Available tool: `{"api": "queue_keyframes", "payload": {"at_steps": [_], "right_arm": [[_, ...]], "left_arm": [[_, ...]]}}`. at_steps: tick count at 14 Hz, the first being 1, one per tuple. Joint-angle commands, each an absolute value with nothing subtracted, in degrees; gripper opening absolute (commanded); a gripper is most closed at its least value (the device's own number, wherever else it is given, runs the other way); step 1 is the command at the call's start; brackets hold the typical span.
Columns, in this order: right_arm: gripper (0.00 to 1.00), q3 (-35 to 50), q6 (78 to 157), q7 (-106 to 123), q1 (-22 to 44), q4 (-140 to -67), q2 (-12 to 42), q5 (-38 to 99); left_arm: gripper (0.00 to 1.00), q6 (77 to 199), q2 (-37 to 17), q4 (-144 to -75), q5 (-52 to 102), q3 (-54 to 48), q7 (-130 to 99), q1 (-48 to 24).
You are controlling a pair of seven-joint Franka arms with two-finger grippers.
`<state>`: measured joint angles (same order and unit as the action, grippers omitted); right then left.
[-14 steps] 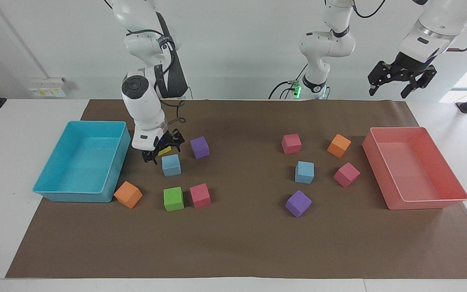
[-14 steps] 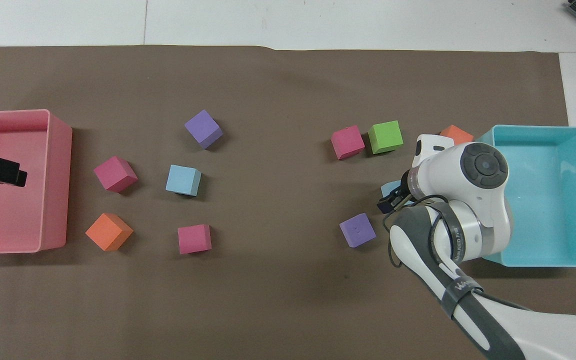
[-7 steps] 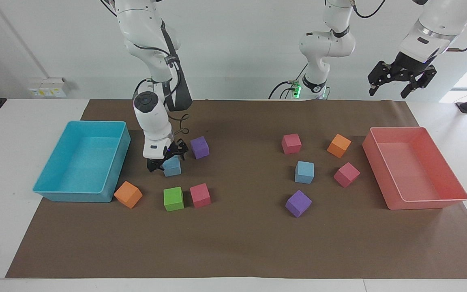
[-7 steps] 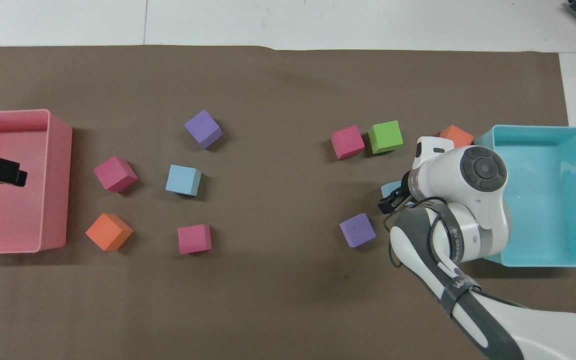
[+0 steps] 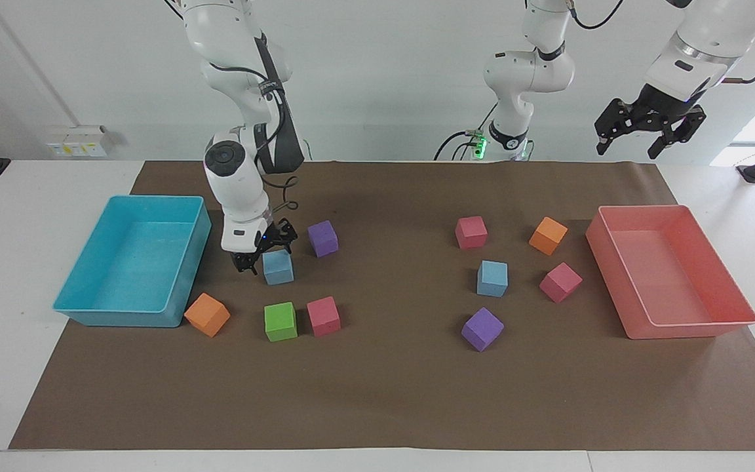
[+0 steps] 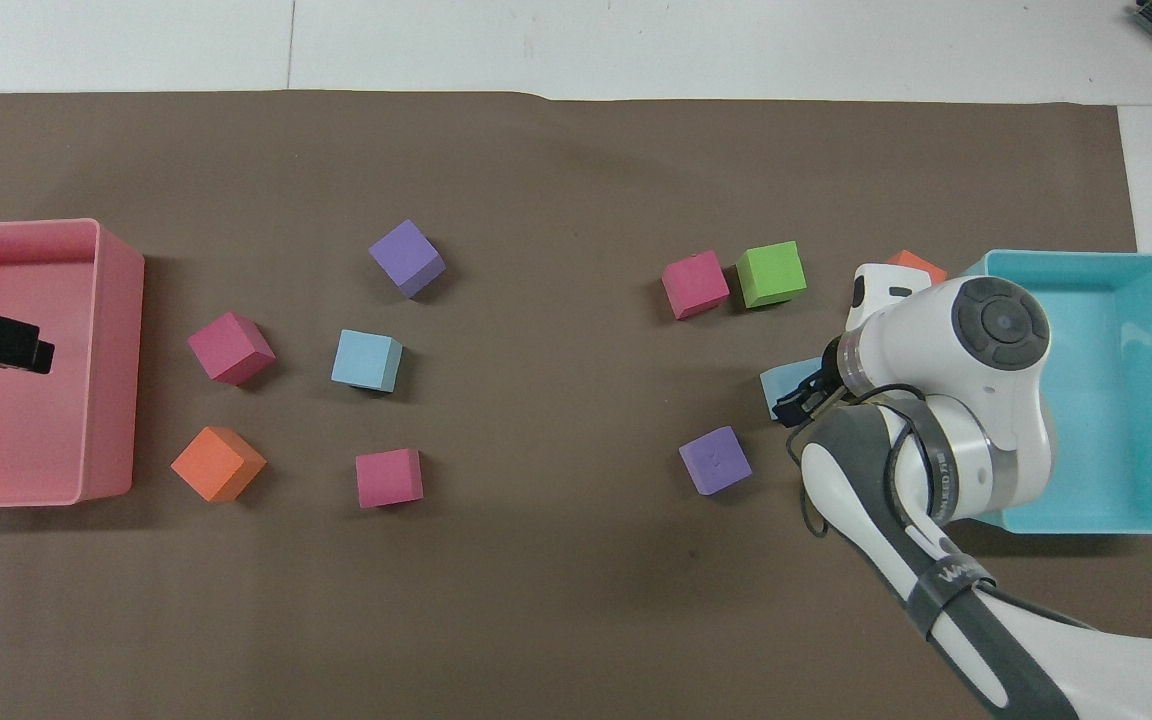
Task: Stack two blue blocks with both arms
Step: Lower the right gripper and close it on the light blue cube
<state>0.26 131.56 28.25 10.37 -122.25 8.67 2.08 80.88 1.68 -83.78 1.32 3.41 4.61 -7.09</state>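
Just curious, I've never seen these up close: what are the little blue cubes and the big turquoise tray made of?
The blue cubes look like matte foam: flat colour, no shine, softly rounded edges. The turquoise tray looks like moulded plastic: thin smooth walls with a slight sheen. Neither can be confirmed by sight alone.

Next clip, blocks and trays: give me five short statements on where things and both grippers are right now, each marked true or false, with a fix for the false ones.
1. The right gripper is down at a blue block. True.
2. That block is stacked on the other blue block. False: both lie apart on the mat, one toward each arm's end.
3. The left gripper is high above the table, holding nothing. True.
4. A cube lies in the turquoise tray. False: nothing shows in it; the orange cube sits beside it.
5. The green cube is nearer to the robots than the block at the right gripper. False: it is farther.
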Motion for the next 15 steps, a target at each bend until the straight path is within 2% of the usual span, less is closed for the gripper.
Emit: {"api": "queue_keyframes", "payload": {"at_steps": [1,10,11,12,13,15], "right_arm": [[1.0,0.7,131.9,29.3,10.2,-122.6,8.4,2.3],[1.0,0.7,135.4,29.3,10.5,-124.2,10.9,2.4],[0.97,0.7,135.4,29.3,10.5,-124.4,10.9,2.4],[0.6,0.7,135.5,29.1,10.5,-124.7,10.9,2.4],[0.04,0.7,135.4,28.2,10.5,-124.7,10.9,2.4],[0.0,0.7,135.3,24.5,10.7,-124.6,11.0,2.4]], "left_arm": [[1.0,80.1,2.7,-84.4,1.1,3.1,5.3,-6.4],[1.0,80.1,2.7,-84.4,1.1,3.1,5.3,-6.4],[1.0,80.1,2.7,-84.4,1.1,3.1,5.3,-6.4],[1.0,80.1,2.7,-84.4,1.1,3.1,5.3,-6.4],[1.0,80.1,2.7,-84.4,1.1,3.1,5.3,-6.4],[1.0,80.1,2.7,-84.4,1.1,3.1,5.3,-6.4]]}}
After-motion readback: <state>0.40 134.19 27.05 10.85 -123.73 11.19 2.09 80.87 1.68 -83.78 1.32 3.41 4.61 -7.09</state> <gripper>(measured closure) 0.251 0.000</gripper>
